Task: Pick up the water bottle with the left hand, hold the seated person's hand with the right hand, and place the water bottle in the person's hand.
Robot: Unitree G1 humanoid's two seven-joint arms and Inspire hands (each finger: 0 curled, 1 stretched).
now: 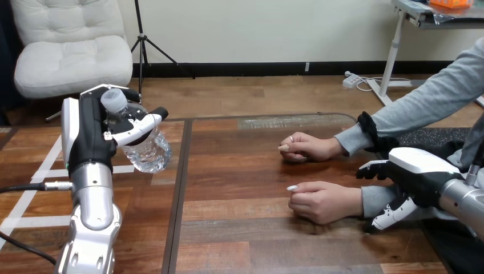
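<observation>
On my feed the left forearm (pixel 92 194) is a smooth silver tube that widens at its near end into a rounded silver joint housing with small dark holes in its face. It ends in the left hand (pixel 94 137), which has a black body, a white shell down its left side and a tiny green spot low on that side. Its fingers (pixel 137 128) are white segments with black joints and black tips. At the right, the right forearm (pixel 465 200) is the same rounded silver. The right hand (pixel 422 162) is black too, capped by a broad white shell with a soft curved edge.
</observation>
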